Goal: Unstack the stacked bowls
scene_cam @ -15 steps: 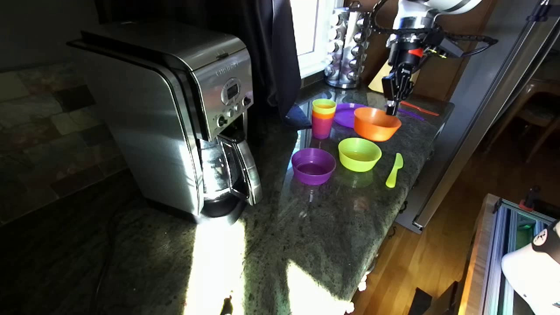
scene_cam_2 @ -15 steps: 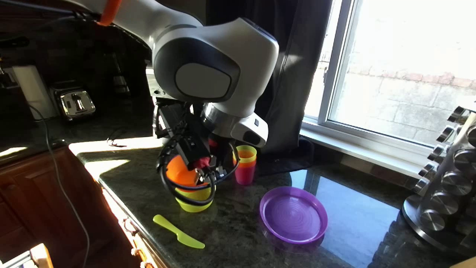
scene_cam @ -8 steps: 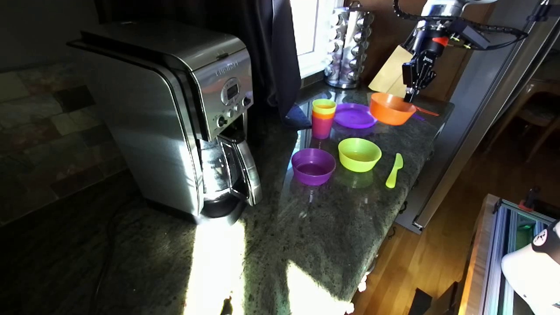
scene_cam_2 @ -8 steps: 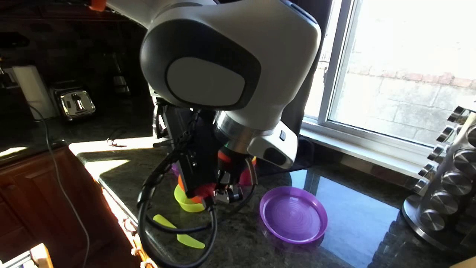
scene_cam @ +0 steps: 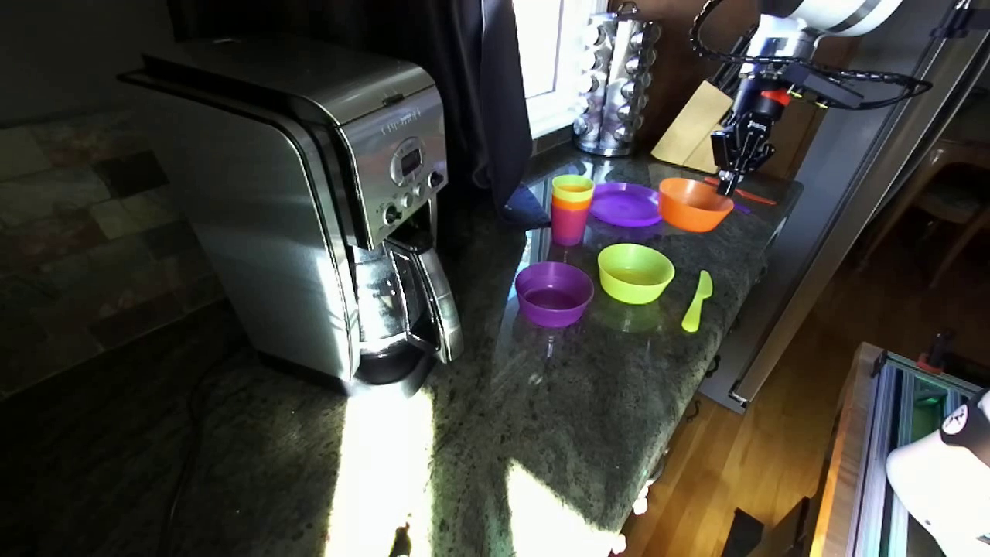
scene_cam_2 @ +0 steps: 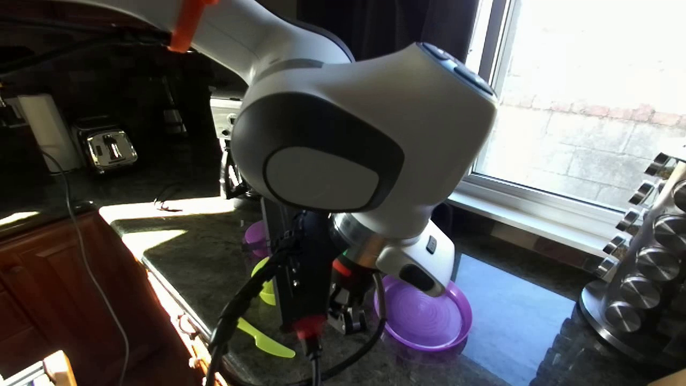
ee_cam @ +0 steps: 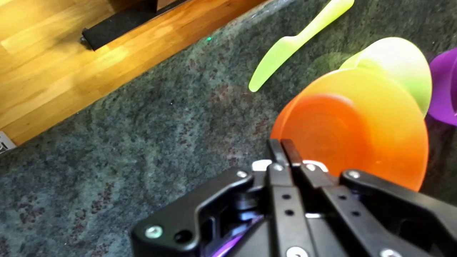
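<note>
The lime green bowl (scene_cam: 636,278) and the purple bowl (scene_cam: 554,302) stand upright and apart on the dark counter. My gripper (scene_cam: 725,187) is shut on the near rim of the orange bowl (scene_cam: 694,210) and holds it upright, away from the other two, beside the purple plate. In the wrist view the fingertips (ee_cam: 284,146) pinch the orange bowl (ee_cam: 378,142), which overlaps the lime bowl (ee_cam: 400,64) from above; the purple bowl (ee_cam: 441,89) is at the right edge. I cannot tell whether the orange bowl touches the counter. The arm hides it in an exterior view.
A purple plate (scene_cam_2: 423,316) and stacked cups (scene_cam: 572,220) stand near the window side. A lime green knife (scene_cam: 698,302) lies near the front edge. An orange utensil (scene_cam: 750,193) lies behind the gripper. A spice rack (scene_cam: 611,85), knife block (scene_cam: 692,131) and coffee maker (scene_cam: 294,201) stand around.
My gripper has carried the orange bowl away from the lime and purple bowls, toward the knife block, then lowered it slightly in the last half second. The other bowls have not moved.
</note>
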Tool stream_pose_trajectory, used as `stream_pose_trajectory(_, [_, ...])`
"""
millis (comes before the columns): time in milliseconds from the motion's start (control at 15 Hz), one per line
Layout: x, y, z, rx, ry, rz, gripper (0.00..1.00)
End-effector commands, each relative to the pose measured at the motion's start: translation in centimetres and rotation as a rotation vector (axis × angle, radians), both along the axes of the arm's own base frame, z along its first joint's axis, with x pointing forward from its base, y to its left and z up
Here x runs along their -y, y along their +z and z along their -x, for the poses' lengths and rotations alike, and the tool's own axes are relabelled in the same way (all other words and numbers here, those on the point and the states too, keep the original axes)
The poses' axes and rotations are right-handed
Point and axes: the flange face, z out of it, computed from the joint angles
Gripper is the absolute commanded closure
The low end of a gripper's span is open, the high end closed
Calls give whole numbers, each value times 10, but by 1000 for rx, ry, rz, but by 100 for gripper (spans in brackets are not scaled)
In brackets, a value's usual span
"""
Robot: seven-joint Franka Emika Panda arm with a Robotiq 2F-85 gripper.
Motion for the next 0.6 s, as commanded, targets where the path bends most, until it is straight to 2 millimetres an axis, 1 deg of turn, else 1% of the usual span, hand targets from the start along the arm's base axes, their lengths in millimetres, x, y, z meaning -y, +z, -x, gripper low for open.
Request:
stream_pose_trajectory(0, [9, -21, -14, -6, -84, 9, 99])
stream_pose_trajectory(267, [5, -45, -26, -37, -106, 8, 99])
stream_pose_trajectory(533, [4, -61, -33, -75, -121, 13, 99])
